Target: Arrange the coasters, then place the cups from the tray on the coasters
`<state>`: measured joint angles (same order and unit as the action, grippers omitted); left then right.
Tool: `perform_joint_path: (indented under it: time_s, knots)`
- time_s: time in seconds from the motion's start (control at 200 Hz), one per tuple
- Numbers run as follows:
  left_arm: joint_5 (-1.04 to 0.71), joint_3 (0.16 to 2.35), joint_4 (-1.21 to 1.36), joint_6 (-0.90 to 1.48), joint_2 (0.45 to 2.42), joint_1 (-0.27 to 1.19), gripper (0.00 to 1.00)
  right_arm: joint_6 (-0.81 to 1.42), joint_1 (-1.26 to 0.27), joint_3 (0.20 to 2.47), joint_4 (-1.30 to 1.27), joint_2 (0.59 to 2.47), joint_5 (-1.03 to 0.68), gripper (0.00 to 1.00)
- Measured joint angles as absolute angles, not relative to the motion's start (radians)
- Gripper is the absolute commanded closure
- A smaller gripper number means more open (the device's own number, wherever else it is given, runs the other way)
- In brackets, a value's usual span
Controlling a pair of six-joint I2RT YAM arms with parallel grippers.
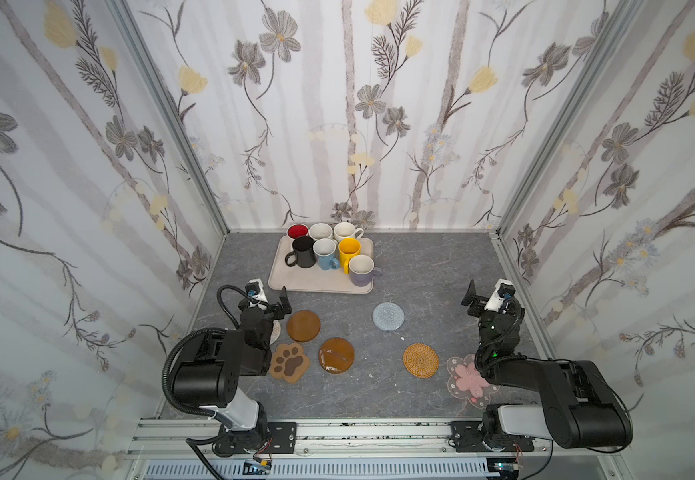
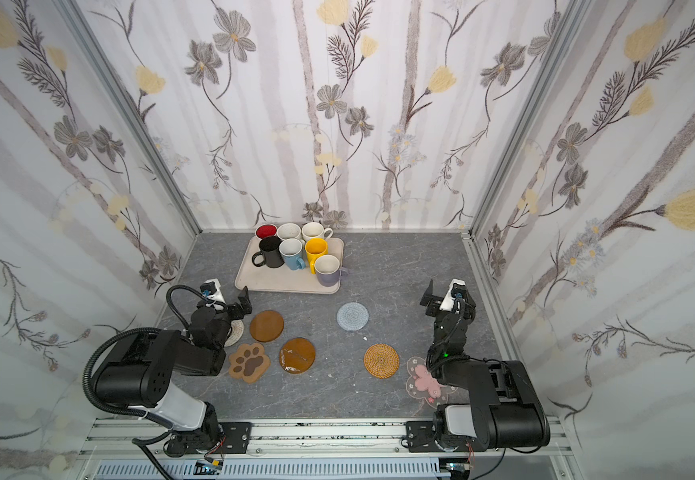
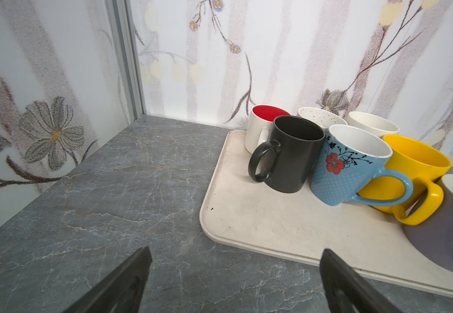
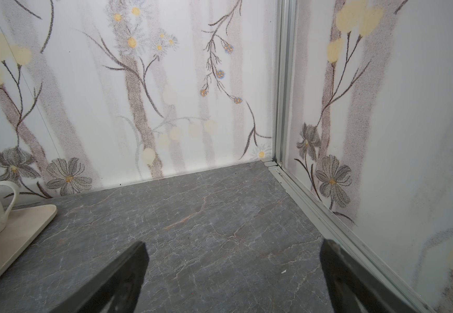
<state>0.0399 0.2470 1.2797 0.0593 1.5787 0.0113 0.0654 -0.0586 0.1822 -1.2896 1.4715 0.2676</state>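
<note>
Several cups stand bunched on the beige tray point(image 1: 316, 286) at the back: black point(image 1: 303, 251), light blue point(image 1: 324, 253), yellow point(image 1: 349, 251), lavender point(image 1: 361, 270), red-lined point(image 1: 297, 231) and two whitish ones. The coasters lie on the grey table in front: two amber discs point(image 1: 303, 326) point(image 1: 336, 355), the paw print point(image 1: 289, 362), blue crochet point(image 1: 388, 316), rattan point(image 1: 421, 360), and the pink flower point(image 1: 468, 380) partly under my right arm. The whitish spiral point(image 1: 276, 331) is mostly hidden under my left arm. My left gripper point(image 3: 236, 271) hangs open and empty near the tray's front left corner. My right gripper point(image 4: 233, 268) is open and empty by the right wall.
Flowered walls with aluminium posts point(image 1: 213, 208) close in the table on three sides. A metal rail point(image 1: 358, 432) carrying both arm bases runs along the front edge. A small white scrap point(image 1: 402, 339) lies between the crochet and rattan coasters.
</note>
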Motion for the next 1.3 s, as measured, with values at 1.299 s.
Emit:
perform_joint_path:
  time_s: [1.299]
  knots:
    - [0.233, 0.98, -0.218, 0.398, 1.157, 0.468, 0.01, 0.375, -0.548, 0.693, 0.009, 1.213, 0.038, 0.23]
